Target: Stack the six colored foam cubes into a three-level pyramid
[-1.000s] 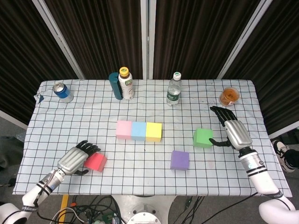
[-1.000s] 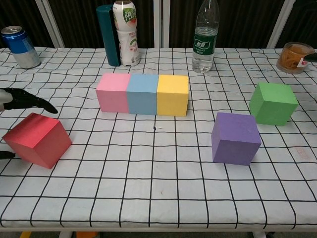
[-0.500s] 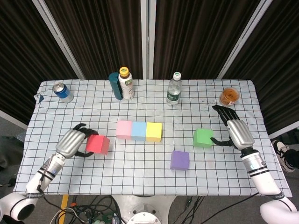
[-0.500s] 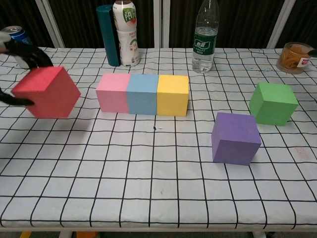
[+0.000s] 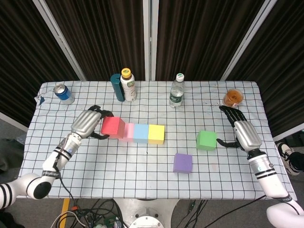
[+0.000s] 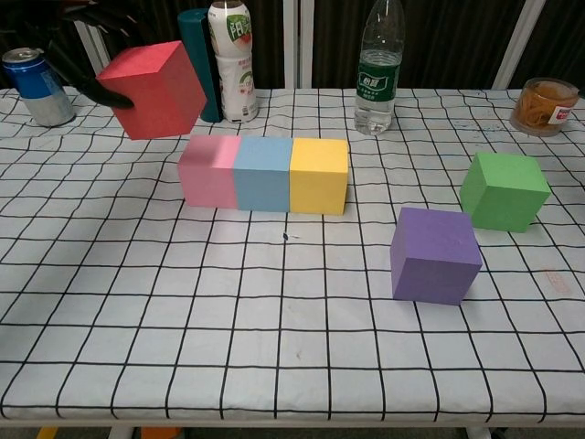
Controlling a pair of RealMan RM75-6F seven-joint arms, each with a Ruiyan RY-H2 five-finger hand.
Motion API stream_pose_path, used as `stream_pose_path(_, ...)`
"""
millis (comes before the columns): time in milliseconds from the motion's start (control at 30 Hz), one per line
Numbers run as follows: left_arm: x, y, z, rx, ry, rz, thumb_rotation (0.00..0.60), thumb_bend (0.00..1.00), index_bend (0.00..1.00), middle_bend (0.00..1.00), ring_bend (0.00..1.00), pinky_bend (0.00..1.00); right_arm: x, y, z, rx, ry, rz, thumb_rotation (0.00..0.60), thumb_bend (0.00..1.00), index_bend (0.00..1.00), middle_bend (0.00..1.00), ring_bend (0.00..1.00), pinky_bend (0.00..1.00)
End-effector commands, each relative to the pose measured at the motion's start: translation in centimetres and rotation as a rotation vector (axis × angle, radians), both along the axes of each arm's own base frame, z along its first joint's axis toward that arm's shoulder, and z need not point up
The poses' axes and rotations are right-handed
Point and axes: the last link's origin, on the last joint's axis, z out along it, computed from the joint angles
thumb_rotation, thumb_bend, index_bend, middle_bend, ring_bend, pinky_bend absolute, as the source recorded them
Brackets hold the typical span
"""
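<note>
- the purple cube (image 5: 183,162) sits alone on the checked tablecloth (image 5: 142,180), nearest the front edge and right of centre; it has not moved.
- the green cube (image 5: 206,140) stands a little farther back and to the right, tilted slightly in the chest view; the right hand (image 5: 241,134) is well above the table, off to its right, with the thumb reaching toward the cube and the other fingers spread away toward the far side. the thumb does not touch it; the hand holds nothing, and it has hardly shifted since a second ago.
- a row of three touching cubes lies at mid-table: pink cube (image 6: 208,171) on the left, blue cube (image 5: 141,133) in the middle, yellow cube (image 5: 156,133) on the right.
- the left hand (image 5: 88,123) grasps the red cube (image 5: 113,127) from its left side, fingers on the far side and thumb on the near side; the cube is in the air, tilted, above the left end of the row and overlapping the pink cube in the head view.
- a second ago this red cube rested on the cloth near the front left corner; half a second ago it was lifted and left of the row; now it is higher and farther right.
- along the far edge stand a blue can (image 5: 62,93), a teal cylinder (image 5: 117,87), a white bottle (image 5: 128,85), a clear bottle (image 5: 177,90) and an amber cup (image 5: 233,98).
</note>
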Motion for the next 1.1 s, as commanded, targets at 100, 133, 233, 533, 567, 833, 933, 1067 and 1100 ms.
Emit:
stream_pose_path(100,3.6,1.7,-1.9,-0.026,0.056,-0.004,0.6,0.16,0.39,0.4,0.34,0.17,-0.3,0.0,0.1,-0.001,-0.003,-0.004,0.6,0.12,0.0,0.05,0.0,0.0)
stream_pose_path(133,3.9,1.8,-2.2,-0.031,0.067,-0.006,0.6,0.16,0.39,0.4,0.34,0.17,-0.3,0.0,0.1,-0.001,-0.004,-0.006,0.6,0.12,0.0,0.05,0.0,0.0)
stream_pose_path(233,4.5,2.0,-3.1,-0.039,0.105,-0.009,0.6,0.16,0.39,0.4,0.34,0.17,-0.6,0.1,0.3,-0.003,-0.007,-0.01,0.6,0.12,0.0,0.05,0.0,0.0)
stream_pose_path(533,4.9,2.5,-5.2,-0.037,0.18,0.026,0.6,0.16,0.38,0.4,0.34,0.17,-1.2,0.0,0.4,-0.002,-0.014,-0.019,0.6,0.12,0.0,0.05,0.0,0.0)
stream_pose_path(567,4.9,2.5,-5.2,-0.039,0.182,0.029,0.6,0.16,0.38,0.4,0.34,0.17,-1.2,0.0,0.4,-0.002,-0.014,-0.019,0.6,0.12,0.0,0.05,0.0,0.0)
stream_pose_path(833,5.5,2.4,-5.2,-0.028,0.189,0.03,0.6,0.16,0.37,0.4,0.34,0.17,-1.5,-0.1,0.5,-0.003,-0.017,-0.021,0.6,0.12,0.0,0.05,0.0,0.0)
stream_pose_path(933,5.6,2.3,-5.5,-0.033,0.194,0.03,0.6,0.15,0.37,0.39,0.34,0.17,-1.6,-0.1,0.5,-0.001,-0.017,-0.025,0.6,0.12,0.0,0.05,0.0,0.0)
stream_pose_path(1067,5.9,2.3,-5.8,-0.035,0.192,0.033,0.6,0.15,0.37,0.39,0.34,0.17,-1.7,-0.1,0.5,0.001,-0.017,-0.026,0.6,0.12,0.0,0.05,0.0,0.0)
stream_pose_path(1100,5.9,2.3,-5.8,-0.035,0.191,0.034,0.6,0.15,0.36,0.38,0.34,0.17,-1.7,-0.2,0.4,0.001,-0.017,-0.026,0.6,0.12,0.0,0.05,0.0,0.0)
